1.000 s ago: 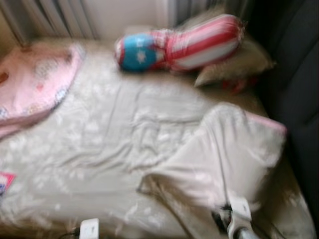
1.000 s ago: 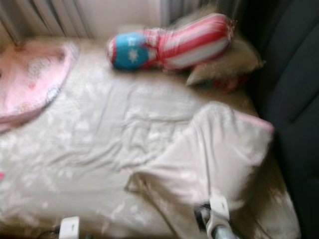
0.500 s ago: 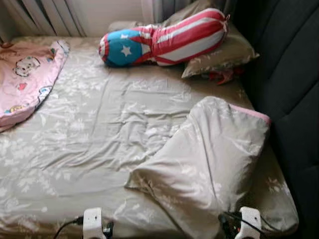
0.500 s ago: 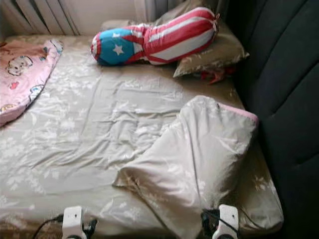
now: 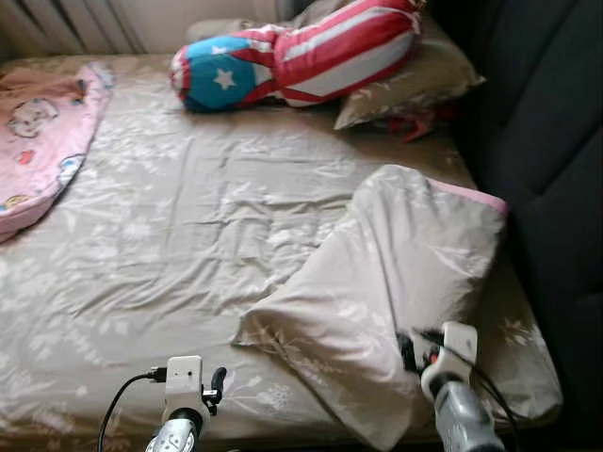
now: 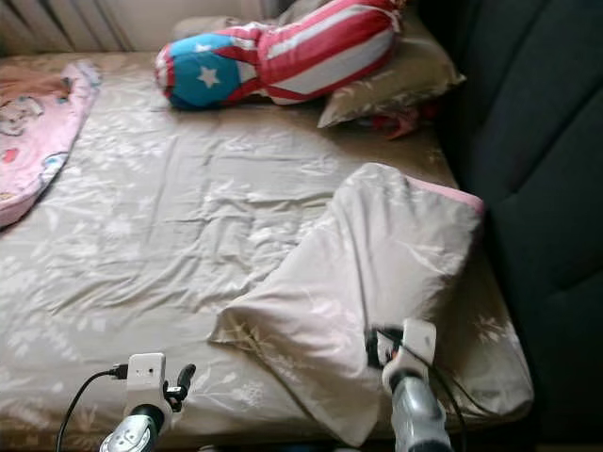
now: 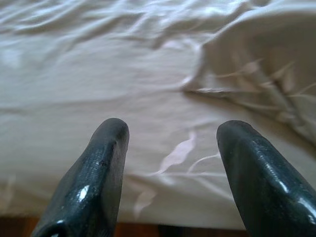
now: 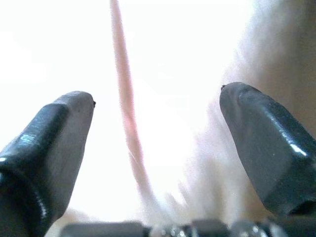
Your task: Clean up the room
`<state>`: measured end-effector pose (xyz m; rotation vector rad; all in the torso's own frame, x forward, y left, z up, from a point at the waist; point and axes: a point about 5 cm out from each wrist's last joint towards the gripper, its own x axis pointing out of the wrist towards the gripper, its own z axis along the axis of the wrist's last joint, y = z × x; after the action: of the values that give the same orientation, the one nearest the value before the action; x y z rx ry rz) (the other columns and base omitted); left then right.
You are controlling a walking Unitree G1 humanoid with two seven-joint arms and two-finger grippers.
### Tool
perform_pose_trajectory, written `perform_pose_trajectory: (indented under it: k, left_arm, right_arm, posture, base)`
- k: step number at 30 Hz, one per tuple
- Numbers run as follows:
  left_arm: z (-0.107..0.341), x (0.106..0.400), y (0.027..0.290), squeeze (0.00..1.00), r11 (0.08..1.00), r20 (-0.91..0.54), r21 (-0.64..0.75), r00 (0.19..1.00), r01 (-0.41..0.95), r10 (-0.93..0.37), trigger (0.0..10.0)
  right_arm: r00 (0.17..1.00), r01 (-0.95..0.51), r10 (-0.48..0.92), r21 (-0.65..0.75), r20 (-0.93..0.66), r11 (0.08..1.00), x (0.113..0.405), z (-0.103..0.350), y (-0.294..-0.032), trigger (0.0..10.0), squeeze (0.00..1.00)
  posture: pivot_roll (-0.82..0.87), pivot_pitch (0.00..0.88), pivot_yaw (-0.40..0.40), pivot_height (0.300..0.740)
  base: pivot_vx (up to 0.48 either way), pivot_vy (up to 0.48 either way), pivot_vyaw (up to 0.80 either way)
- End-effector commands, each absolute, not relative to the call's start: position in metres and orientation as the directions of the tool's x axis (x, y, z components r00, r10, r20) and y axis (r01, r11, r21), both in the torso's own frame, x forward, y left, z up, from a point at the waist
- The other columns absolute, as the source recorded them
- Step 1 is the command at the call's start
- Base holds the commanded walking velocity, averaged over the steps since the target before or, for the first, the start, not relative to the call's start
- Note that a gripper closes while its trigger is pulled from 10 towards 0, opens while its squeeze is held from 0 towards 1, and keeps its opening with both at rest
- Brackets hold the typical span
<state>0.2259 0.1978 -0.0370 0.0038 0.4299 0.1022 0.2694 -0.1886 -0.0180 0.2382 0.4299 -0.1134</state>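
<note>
Camera has dropped and closed in on the bed [image 5: 188, 245] versus half a second ago: whole scene slid up in frame, blur gone, both arms now reach further into the head views. Things on the bed themselves haven't moved. Read: approach is about over, robot is squaring up to the loose pillow [image 5: 396, 282]

State now:
- pillow lies askew on the near right of the bed, pink-trimmed end toward the dark headboard [image 5: 546, 141], one corner pointing at the near mattress edge
- right pincer [image 8: 158, 128] spread wide, hovering just at the pillow's near end; wrist view is washed-out pale fabric with a pink seam, no contact confirmed
- left pincer [image 7: 170, 148] also spread, over bare sheet just inside the near mattress edge, pillow corner just ahead of it
- bolster cushion [image 5: 292, 52], red/white stripes with a blue star end, sits at the far end on a second pillow [image 5: 415, 80]
- pink blanket [image 5: 38, 132] bunched at the far left

Room to move: middle of the bed is open wrinkled sheet, good path to slide or lift the pillow toward the far end. Tight on the right: headboard runs right beside the pillow. Near mattress edge is directly under both wrists, so a sloppy grab could drag the pillow off the bed
</note>
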Motion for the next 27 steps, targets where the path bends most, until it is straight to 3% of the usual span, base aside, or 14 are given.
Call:
perform_pose_trajectory:
  k: [1,10,11,12,18,19,20,21,27]
  left_arm:
    - [-0.041,0.217,0.201,0.00,0.995,-0.430,0.027,0.897,-0.094,0.097,10.0]
    - [-0.037,0.211,0.212,0.00,0.995,-0.400,0.042,0.912,-0.088,0.098,10.0]
    - [-0.037,0.210,0.213,0.00,0.995,-0.399,0.044,0.912,-0.086,0.096,10.0]
    - [-0.037,0.209,0.214,0.00,0.996,-0.401,0.047,0.911,-0.081,0.093,10.0]
    - [-0.037,0.207,0.217,0.00,0.996,-0.411,0.055,0.908,-0.068,0.084,10.0]
    - [-0.037,0.207,0.217,0.00,0.996,-0.410,0.058,0.909,-0.060,0.079,10.0]
    - [-0.036,0.208,0.217,0.00,0.997,-0.409,0.060,0.909,-0.057,0.077,10.0]
    - [-0.036,0.208,0.217,0.00,0.997,-0.407,0.061,0.910,-0.056,0.076,10.0]
    - [-0.035,0.209,0.218,0.00,0.997,-0.407,0.064,0.911,-0.050,0.072,10.0]
  right_arm:
    - [0.865,0.210,-0.077,0.218,-0.496,0.953,0.254,-0.032,-0.189,10.0,0.00]
    - [0.827,0.219,-0.087,0.177,-0.555,0.960,0.255,-0.036,-0.187,10.0,0.00]
    - [0.822,0.220,-0.089,0.170,-0.563,0.961,0.254,-0.037,-0.186,10.0,0.56]
    - [0.815,0.231,-0.102,0.159,-0.571,0.960,0.252,-0.038,-0.186,10.0,1.00]
    - [0.778,0.323,-0.173,0.148,-0.604,0.935,0.243,-0.045,-0.189,10.0,1.00]
    - [0.771,0.325,-0.168,0.153,-0.614,0.933,0.240,-0.047,-0.188,10.0,0.38]
    - [0.769,0.323,-0.163,0.155,-0.618,0.934,0.239,-0.048,-0.187,10.0,0.38]
    - [0.761,0.317,-0.154,0.155,-0.630,0.936,0.236,-0.051,-0.185,10.0,0.00]
    - [0.733,0.362,-0.155,0.187,-0.662,0.913,0.228,-0.057,-0.182,10.0,0.00]
  posture:
    - [-0.02,0.268,0.029,0.740]
    - [0.01,0.298,0.052,0.740]
    - [0.01,0.301,0.057,0.740]
    - [0.01,0.304,0.063,0.740]
    - [0.00,0.302,0.069,0.740]
    - [0.00,0.300,0.069,0.740]
    - [0.00,0.300,0.069,0.740]
    - [0.00,0.300,0.069,0.740]
    - [0.00,0.288,0.071,0.740]
  base:
    - [0.000,0.000,0.00]
    - [0.000,0.000,0.00]
    - [0.000,0.000,0.00]
    - [0.000,0.000,0.00]
    - [0.000,0.000,0.00]
    - [0.000,0.000,0.00]
    - [0.000,0.000,0.00]
    - [0.000,0.000,0.00]
    - [0.000,0.000,0.00]
